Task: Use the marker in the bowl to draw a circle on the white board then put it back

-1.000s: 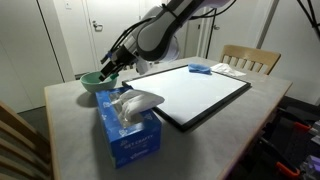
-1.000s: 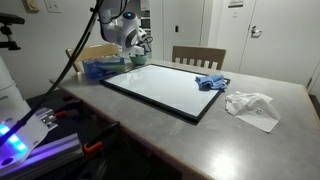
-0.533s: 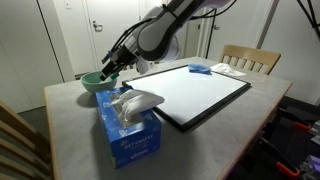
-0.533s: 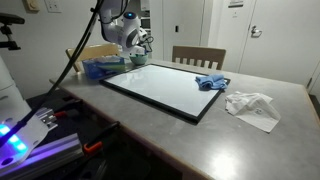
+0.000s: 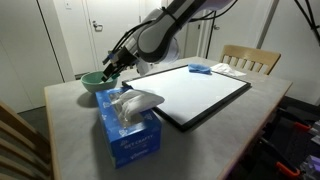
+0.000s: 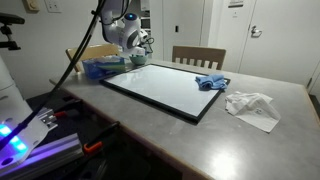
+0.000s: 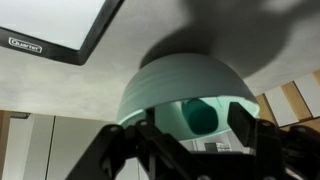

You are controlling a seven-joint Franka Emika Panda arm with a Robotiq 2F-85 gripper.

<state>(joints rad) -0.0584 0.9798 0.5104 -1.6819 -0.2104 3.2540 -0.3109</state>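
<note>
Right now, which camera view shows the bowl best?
The wrist view: the bowl is large in the middle of the frame, its outer wall and inside both clear. In both exterior views it is small and far, with little detail.

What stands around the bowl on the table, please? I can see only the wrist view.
Observer: A blue tissue box stands on the table next to the bowl.
Operator: Thank you. Is anything drawn on the white board?
Observer: No, the white board shows no marks in both exterior views.
Operator: Does anything lie at its end away from the bowl?
Observer: A blue cloth lies at that end, with crumpled white paper just beyond it.
</note>
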